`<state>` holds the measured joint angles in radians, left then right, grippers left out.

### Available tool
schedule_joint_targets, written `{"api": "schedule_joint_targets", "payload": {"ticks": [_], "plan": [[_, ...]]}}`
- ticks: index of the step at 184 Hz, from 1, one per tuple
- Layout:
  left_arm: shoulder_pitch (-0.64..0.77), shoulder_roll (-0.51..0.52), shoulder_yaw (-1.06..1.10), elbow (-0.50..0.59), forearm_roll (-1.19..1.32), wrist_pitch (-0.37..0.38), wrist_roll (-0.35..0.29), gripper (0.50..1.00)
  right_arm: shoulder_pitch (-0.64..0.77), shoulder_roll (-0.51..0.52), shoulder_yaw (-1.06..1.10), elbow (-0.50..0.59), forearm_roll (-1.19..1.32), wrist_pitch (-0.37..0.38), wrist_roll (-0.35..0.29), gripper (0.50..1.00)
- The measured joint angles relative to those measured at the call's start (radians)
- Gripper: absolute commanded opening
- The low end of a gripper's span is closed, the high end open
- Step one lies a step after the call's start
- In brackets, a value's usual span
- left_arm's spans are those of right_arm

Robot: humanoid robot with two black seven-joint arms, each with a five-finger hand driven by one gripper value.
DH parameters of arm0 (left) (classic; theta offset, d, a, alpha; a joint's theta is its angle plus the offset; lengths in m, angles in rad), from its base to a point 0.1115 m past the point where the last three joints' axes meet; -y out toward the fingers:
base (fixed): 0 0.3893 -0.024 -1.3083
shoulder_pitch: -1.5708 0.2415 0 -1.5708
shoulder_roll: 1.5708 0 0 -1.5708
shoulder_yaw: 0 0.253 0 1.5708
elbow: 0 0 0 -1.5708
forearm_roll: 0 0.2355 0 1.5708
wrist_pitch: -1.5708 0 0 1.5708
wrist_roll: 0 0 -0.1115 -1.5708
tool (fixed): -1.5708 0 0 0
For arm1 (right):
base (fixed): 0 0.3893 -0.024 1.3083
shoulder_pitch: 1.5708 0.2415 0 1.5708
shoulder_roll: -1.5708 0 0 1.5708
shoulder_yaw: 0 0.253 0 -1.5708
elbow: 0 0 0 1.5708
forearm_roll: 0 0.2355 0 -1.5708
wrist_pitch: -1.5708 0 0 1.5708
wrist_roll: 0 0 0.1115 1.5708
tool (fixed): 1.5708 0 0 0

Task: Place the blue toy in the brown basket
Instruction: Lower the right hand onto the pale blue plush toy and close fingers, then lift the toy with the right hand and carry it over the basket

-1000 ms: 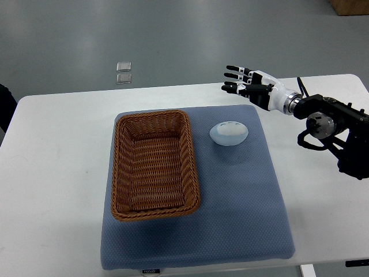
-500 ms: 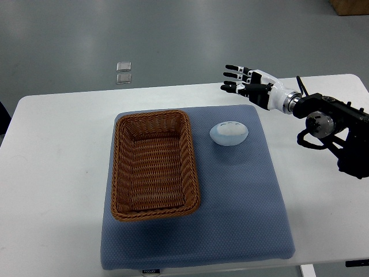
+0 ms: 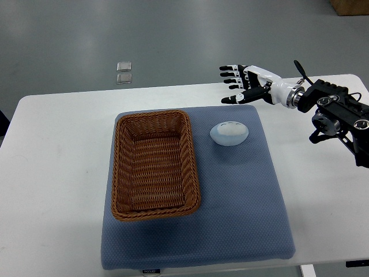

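Note:
A pale blue egg-shaped toy [image 3: 229,133] lies on the blue-grey mat [image 3: 242,202], just right of the brown wicker basket [image 3: 154,164]. The basket holds nothing that I can see. My right hand [image 3: 239,83] hovers above the mat's far right corner, up and to the right of the toy, fingers spread and holding nothing. Its arm [image 3: 334,112] comes in from the right edge. The left arm is out of view.
The mat lies on a white table [image 3: 52,173] whose far edge runs just behind the hand. Two small clear squares [image 3: 123,73] lie on the grey floor beyond the table. A dark shape shows at the left edge.
The right hand has shifted slightly left, and the wrist has rotated. The forearm has shifted. Toy and basket have not moved.

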<state>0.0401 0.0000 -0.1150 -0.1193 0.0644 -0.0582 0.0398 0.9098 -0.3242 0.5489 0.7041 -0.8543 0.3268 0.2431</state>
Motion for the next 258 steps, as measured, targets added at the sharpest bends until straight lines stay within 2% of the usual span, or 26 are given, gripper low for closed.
{"api": "schedule_joint_targets", "payload": {"ticks": [21, 39, 70, 100, 145, 211, 219, 235, 247, 258], "plan": [[0.000, 0.000, 0.000, 0.000, 0.000, 0.000, 0.000, 1.000, 0.013, -0.008, -0.001, 0.004, -0.221, 0.036, 0.057, 0.913], [0.000, 0.000, 0.000, 0.000, 0.000, 0.000, 0.000, 1.000, 0.028, -0.018, -0.001, 0.021, -0.336, 0.065, 0.078, 0.913], [0.000, 0.000, 0.000, 0.001, 0.000, 0.000, 0.000, 1.000, 0.062, -0.037, -0.031, 0.030, -0.394, 0.075, 0.082, 0.913], [0.000, 0.000, 0.000, 0.001, 0.000, 0.000, 0.000, 1.000, 0.092, -0.037, -0.150, 0.031, -0.402, 0.075, 0.082, 0.915], [0.000, 0.000, 0.000, 0.001, 0.000, 0.000, 0.000, 1.000, 0.112, -0.029, -0.277, 0.027, -0.414, 0.054, 0.077, 0.913], [0.000, 0.000, 0.000, 0.001, 0.000, 0.000, 0.000, 1.000, 0.081, -0.017, -0.306, 0.019, -0.434, -0.042, 0.073, 0.899], [0.000, 0.000, 0.000, 0.001, 0.000, 0.000, 0.000, 1.000, 0.080, -0.016, -0.324, 0.018, -0.436, -0.055, 0.073, 0.879], [0.000, 0.000, 0.000, 0.001, 0.000, 0.000, 0.000, 1.000, 0.079, -0.016, -0.361, 0.015, -0.437, -0.086, 0.073, 0.789], [0.000, 0.000, 0.000, 0.001, 0.000, 0.000, 0.000, 1.000, 0.079, -0.015, -0.375, 0.014, -0.437, -0.099, 0.073, 0.680], [0.000, 0.000, 0.000, 0.001, 0.000, 0.000, 0.000, 1.000, 0.079, -0.014, -0.379, 0.014, -0.437, -0.102, 0.074, 0.631]]}}
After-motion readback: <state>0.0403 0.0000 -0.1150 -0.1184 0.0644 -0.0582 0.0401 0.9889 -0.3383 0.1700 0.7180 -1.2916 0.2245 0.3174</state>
